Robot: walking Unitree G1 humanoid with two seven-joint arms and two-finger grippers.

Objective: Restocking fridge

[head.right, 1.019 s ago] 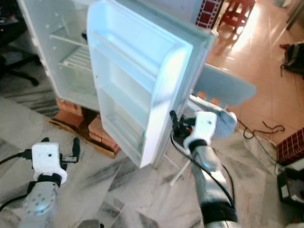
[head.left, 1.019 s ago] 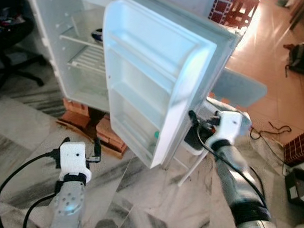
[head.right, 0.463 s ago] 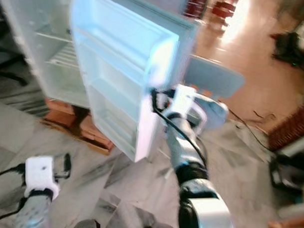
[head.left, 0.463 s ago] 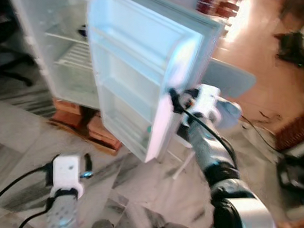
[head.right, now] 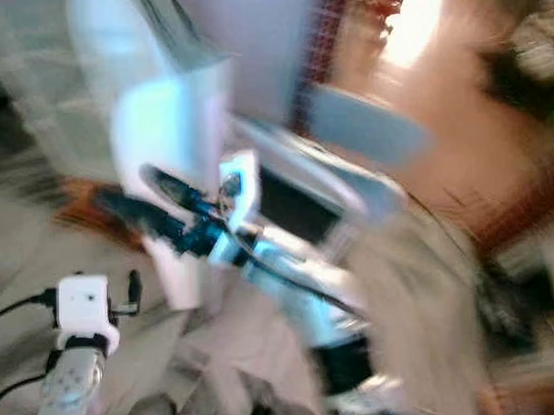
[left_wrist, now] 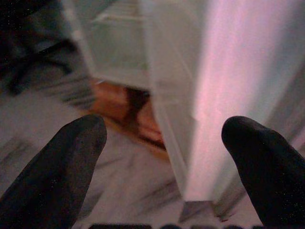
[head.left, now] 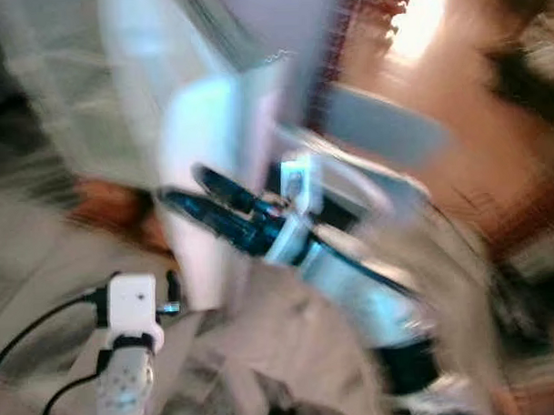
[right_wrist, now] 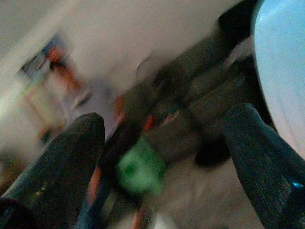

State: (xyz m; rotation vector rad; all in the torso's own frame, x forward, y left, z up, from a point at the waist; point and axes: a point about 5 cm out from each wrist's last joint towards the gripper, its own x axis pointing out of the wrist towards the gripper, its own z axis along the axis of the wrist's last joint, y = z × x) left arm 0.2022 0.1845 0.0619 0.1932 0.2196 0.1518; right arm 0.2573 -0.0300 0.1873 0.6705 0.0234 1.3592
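Observation:
The head views are badly smeared. The white fridge door stands open before me, edge-on. My right arm reaches across in front of its lower part, and the right gripper points left with its long black fingers. In the right wrist view the right gripper is open with nothing between the fingers, and the door's pale edge lies beside one finger. My left gripper hangs low at the left, above the floor. Its wrist view shows the left gripper open and empty, facing the door's edge and the fridge's white shelves.
Red bricks prop up the fridge's base on the marble floor. A blue-grey board sits behind the door on the right, with orange tiled floor beyond. A blurred green thing lies among dark clutter.
The whole picture has swung and blurred, so the camera moved. My right arm has swept leftward from the door's outer edge across its front. The left arm has stayed low.

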